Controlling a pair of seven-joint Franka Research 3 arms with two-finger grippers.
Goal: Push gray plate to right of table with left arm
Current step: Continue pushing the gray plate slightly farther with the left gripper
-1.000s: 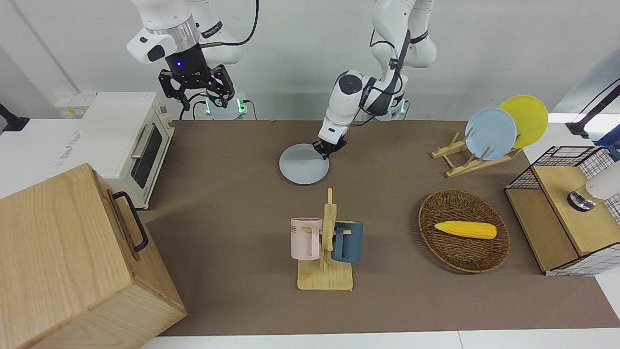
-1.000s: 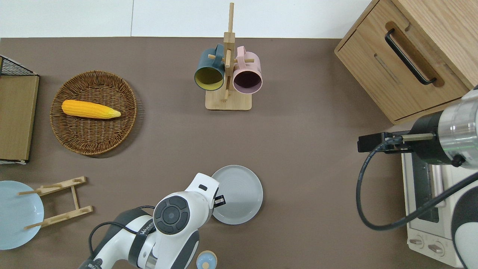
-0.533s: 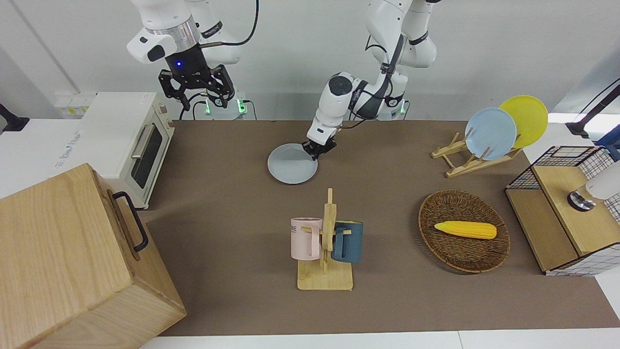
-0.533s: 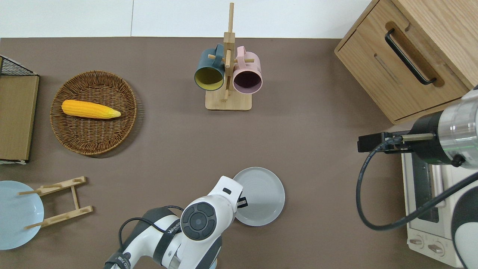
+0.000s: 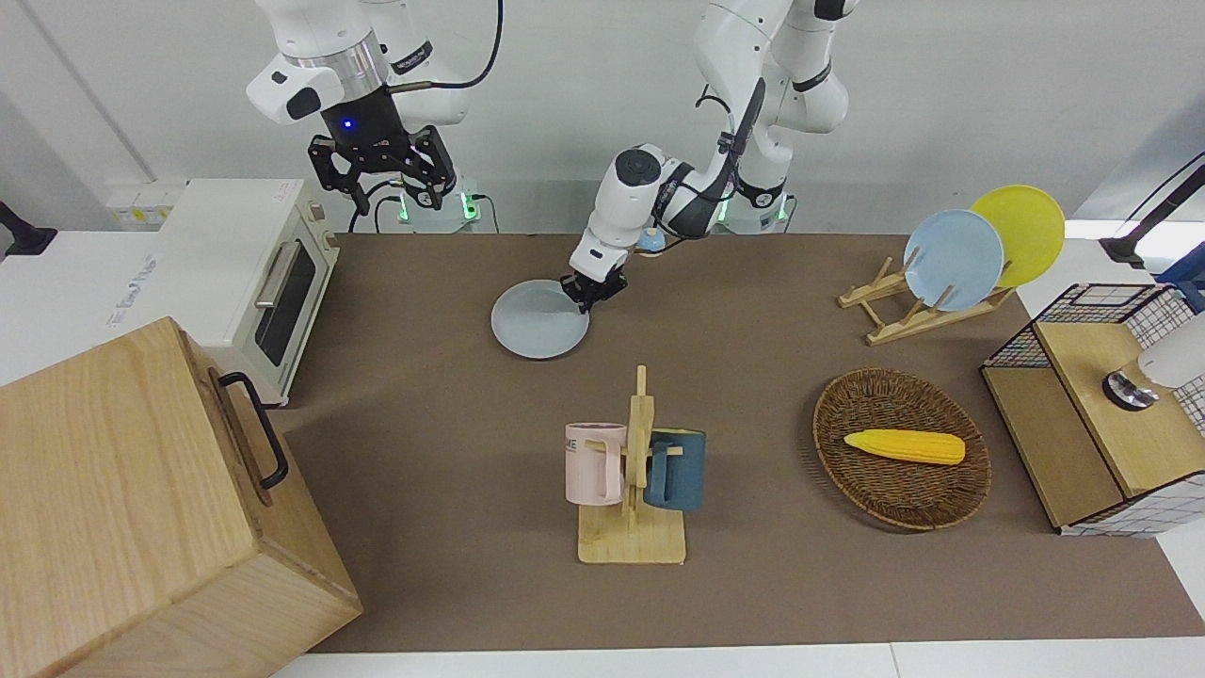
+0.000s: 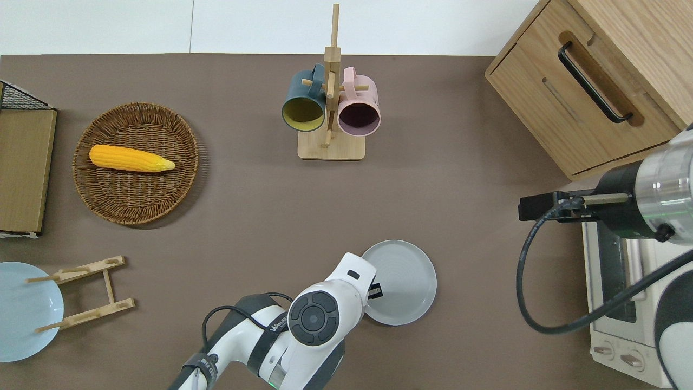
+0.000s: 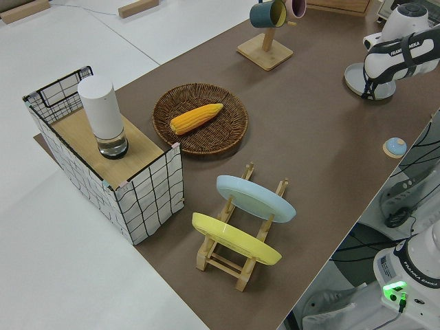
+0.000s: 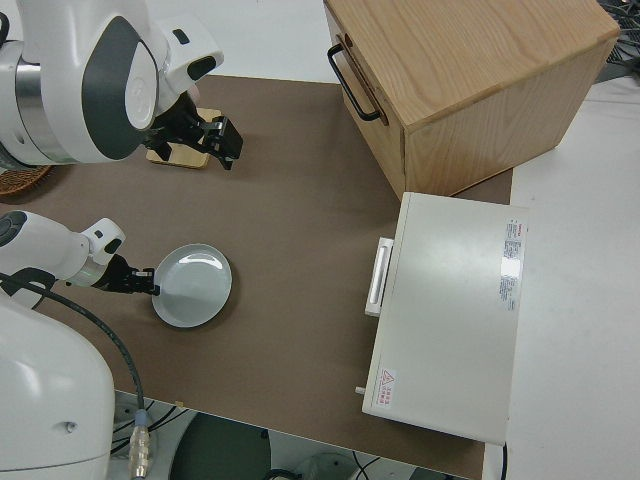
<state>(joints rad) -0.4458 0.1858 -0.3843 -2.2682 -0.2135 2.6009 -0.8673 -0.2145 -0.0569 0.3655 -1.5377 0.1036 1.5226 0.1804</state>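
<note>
My left gripper [image 5: 590, 289], finger state unclear, touches the gray plate [image 5: 538, 320] rim on the table [image 5: 452, 405]; right arm parked.

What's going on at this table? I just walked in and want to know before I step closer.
The white-and-dark-gray left arm's black two-finger end effector is down at the rim of the round pale gray plate, at the edge facing the left arm's end, pushing it across the brown-matted table toward the white toaster oven at the right arm's end. The plate lies flat, nearer the robots than the wooden mug rack. The right arm is parked.
</note>
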